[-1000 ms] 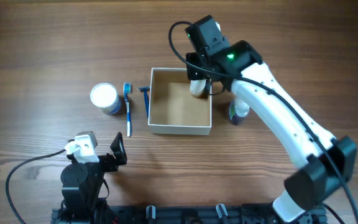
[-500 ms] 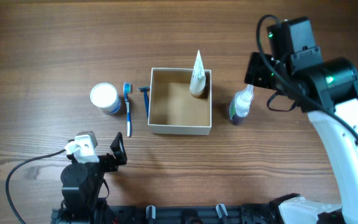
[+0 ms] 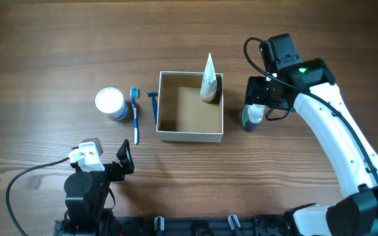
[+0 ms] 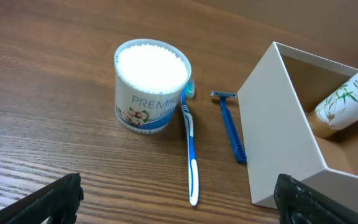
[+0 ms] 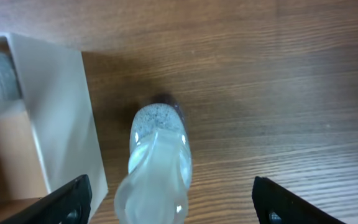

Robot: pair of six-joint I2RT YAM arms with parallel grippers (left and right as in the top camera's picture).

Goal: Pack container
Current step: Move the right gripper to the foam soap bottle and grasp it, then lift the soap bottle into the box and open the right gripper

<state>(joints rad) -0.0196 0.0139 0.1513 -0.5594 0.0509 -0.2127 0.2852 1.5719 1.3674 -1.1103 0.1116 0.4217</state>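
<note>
1. The box is located at the centre of the counter. It is square and shallow, with white outer walls and a brown interior, and it stands open at the top.

2. One tube is contained in the box. It is propped in the far right corner, with its narrow end projecting above the rim.

3. A clear bottle is stood upright on the counter just beside the right wall of the box, outside it. Bottle and wall do not touch.

4. The right claw is held above the bottle in the released state. In the right wrist view one finger is seen on each side of the bottle, well apart from it, and nothing is grasped.

5. Three items are laid out on the counter to the left of the box:
   - a round jar, upright and farthest from the box;
   - a blue-and-white toothbrush, laid flat just beside the jar, its head at the far end;
   - a blue razor, laid flat between the toothbrush and the left wall of the box.

6. The left claw is held near the front edge of the counter, well apart from the box. It is released, its fingers are spread wide, and nothing is grasped.
</note>
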